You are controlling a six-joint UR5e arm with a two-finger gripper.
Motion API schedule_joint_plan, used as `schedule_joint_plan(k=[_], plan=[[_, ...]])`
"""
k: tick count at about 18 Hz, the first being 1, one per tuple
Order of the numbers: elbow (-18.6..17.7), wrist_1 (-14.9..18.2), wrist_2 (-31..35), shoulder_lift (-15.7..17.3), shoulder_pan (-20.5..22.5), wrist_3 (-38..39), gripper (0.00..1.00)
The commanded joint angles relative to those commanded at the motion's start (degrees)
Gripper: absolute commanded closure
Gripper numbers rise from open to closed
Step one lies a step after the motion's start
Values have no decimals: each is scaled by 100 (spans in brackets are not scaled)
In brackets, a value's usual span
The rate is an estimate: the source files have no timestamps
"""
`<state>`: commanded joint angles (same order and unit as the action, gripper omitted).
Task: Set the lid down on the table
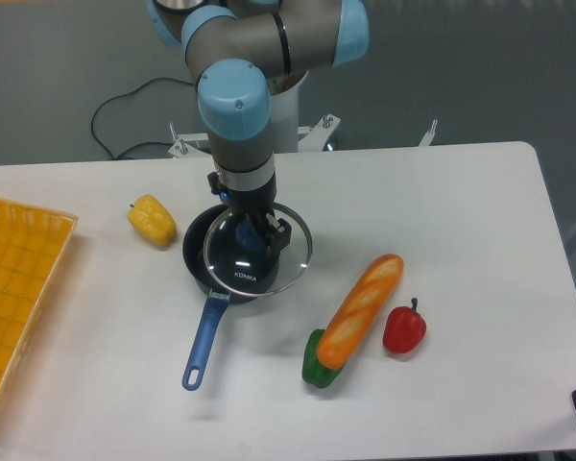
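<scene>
Your pincer [258, 233] comes straight down onto the centre of the lid [280, 261], where the knob would sit; the knob itself is hidden behind the fingers. From the way the dark fingers bracket that spot, I judge the pincer is clenched on the knob, gripping the lid — though the contact itself is not plainly shown.

The lid sits over the saucepan [200, 274], shifted a little right of the pan's mouth and seemingly tilted, so it looks lifted or just coming off rather than seated. So the grasp seems done, the lift perhaps begun; what remains is carrying the lid clear of the pan, lowering it to a bare patch of the desk [461, 192], and letting go. None of that is done yet.

On materials: the lid is clear glass, a round disc with a thin bright metal rim that catches the light. It is smooth and hard, and likely slippery against the desk. The saucepan beneath is dark and round, with a long blue handle [204, 344] pointing toward the near edge. The desk is white, smooth and plain, with rounded corners.

Around you: a yellow pepper [152, 220] left of the pan, a baguette-like loaf [362, 308] resting on a green pepper [317, 370], a glossy red pepper [404, 328] just beside them, and a yellow mesh tray [14, 298] at the far left.
</scene>
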<state>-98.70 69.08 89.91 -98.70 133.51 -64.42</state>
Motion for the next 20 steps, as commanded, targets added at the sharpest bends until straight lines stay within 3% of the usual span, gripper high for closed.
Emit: schedule_joint_plan(k=[10,20], plan=[[-44,26,0,44,88,-201,48],[-44,263,35,123,272,-579,48]])
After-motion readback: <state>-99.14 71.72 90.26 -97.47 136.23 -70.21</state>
